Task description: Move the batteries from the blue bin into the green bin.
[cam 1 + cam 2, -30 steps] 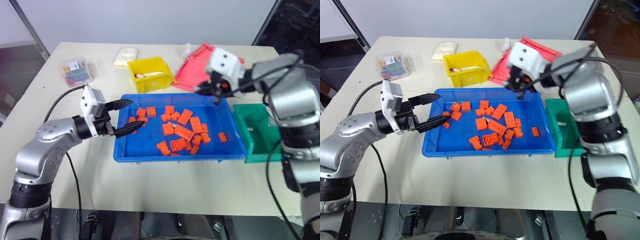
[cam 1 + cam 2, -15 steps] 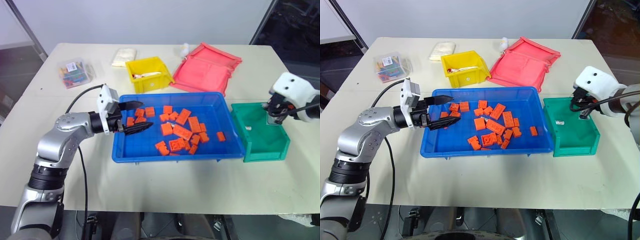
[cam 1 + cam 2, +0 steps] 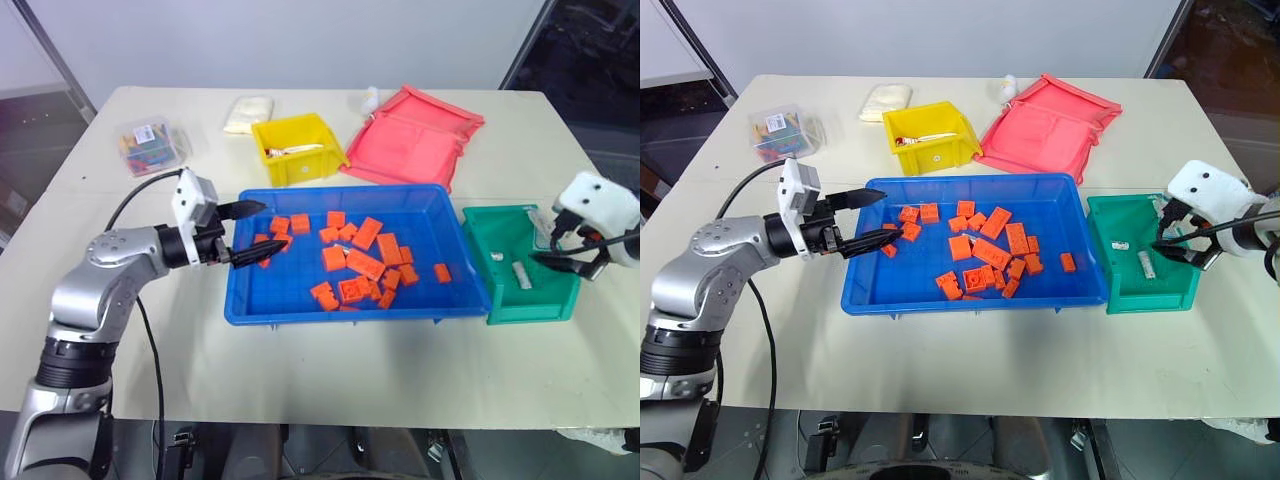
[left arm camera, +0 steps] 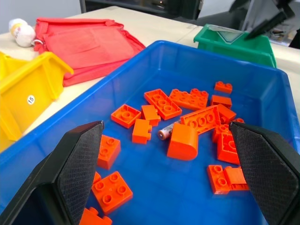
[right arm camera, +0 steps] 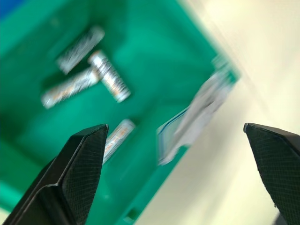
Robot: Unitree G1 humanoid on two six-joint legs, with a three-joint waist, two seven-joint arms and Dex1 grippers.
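My right tool (image 3: 1180, 243) hangs over the green bin (image 3: 1116, 283) with its fingers spread wide and nothing between them. Four batteries (image 5: 108, 75) lie on the bin's floor below it, one of them blurred enough that I would not swear to it.

My left tool (image 3: 243, 235) sits at the left end of the blue bin (image 3: 252, 305), fingers wide apart and empty, pointing along the tray. One battery (image 4: 165, 131) is left there as far as I can see, half tucked among the orange bricks (image 3: 365, 265), touching a rounded brick (image 4: 183, 141) and lying close beside a square one.

To take it cleanly I should come down with the fingers straddling the battery across its width, not its length, and set the tips on the bare blue floor either side. The bricks crowd it, so I should narrow the opening first, or nudge the rounded brick away, otherwise I will pinch plastic along with it. Then lift straight up before crossing to the green bin.
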